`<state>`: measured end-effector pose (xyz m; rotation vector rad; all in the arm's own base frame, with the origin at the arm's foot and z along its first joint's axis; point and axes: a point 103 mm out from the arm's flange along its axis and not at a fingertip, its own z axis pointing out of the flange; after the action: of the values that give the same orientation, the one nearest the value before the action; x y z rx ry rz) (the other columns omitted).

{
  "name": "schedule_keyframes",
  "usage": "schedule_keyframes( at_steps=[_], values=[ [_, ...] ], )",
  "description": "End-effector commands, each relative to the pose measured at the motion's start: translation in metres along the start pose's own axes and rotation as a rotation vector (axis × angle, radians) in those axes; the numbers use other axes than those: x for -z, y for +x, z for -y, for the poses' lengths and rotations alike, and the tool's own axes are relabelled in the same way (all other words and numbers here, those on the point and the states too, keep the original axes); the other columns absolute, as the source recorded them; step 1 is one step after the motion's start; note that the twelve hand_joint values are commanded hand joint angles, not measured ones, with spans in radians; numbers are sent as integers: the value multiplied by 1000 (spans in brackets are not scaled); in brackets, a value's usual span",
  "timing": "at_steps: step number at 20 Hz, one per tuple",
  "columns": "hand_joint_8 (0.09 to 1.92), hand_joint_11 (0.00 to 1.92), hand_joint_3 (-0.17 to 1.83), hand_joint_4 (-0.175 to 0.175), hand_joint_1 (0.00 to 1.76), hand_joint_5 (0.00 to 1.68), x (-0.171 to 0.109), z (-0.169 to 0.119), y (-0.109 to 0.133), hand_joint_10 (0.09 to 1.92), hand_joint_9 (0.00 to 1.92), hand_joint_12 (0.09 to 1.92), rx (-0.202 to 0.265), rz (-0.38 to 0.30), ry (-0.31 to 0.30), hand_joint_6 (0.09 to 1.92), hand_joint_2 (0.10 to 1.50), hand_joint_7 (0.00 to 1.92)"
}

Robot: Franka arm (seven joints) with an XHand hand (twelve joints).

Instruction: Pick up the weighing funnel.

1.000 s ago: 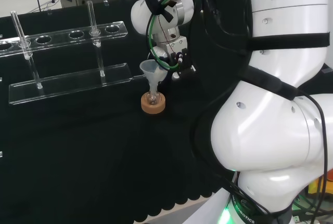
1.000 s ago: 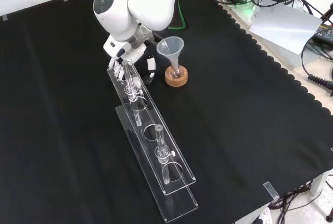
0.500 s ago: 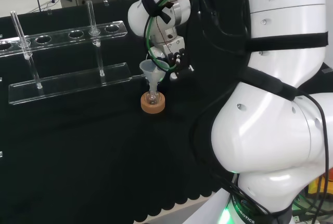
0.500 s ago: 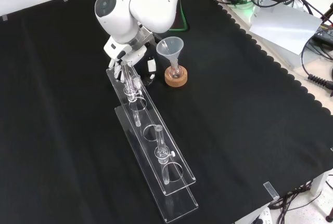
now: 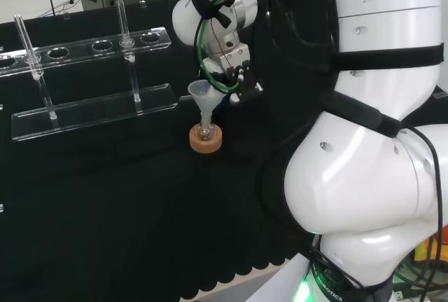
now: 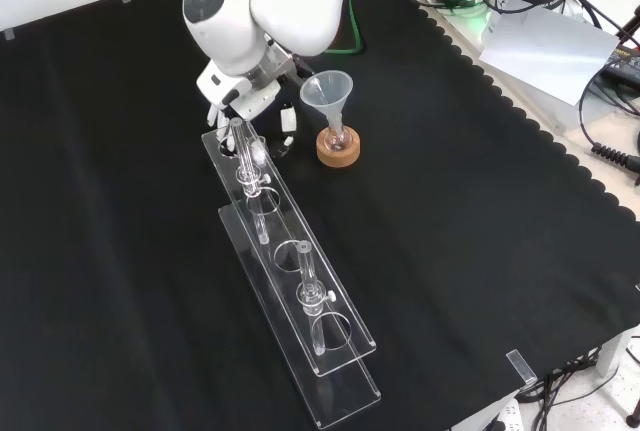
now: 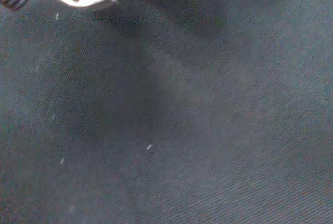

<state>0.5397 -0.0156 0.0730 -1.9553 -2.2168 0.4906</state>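
Currently the hand (image 6: 240, 96) hangs beyond the rack (image 6: 280, 226) end; I can't tell its grip state. Expect weighing funnel light, slick, fragile: approx. grip pt. at stem.

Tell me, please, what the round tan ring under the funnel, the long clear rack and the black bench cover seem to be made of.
The round tan ring looks like cork: matt, pale brown. The long clear rack seems acrylic or similar plastic: see-through flat sheets with glossy edges. The black bench cover is cloth: matt, finely woven in the wrist view.
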Motion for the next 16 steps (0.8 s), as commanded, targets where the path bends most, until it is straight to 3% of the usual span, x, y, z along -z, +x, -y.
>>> schedule_keyframes(
  at_steps=[1,7,16],
  values=[
    [687,710,776,175,1094,1140,25,16,-17,479,989,1165,-25,1,-22,959,654,745],
    [686,713,778,175,1094,1139,54,42,-38,476,990,1164,-42,40,-27,962,652,743],
    [685,717,783,175,1095,1141,95,83,-61,473,992,1163,-109,86,-36,963,650,742]
  ],
)
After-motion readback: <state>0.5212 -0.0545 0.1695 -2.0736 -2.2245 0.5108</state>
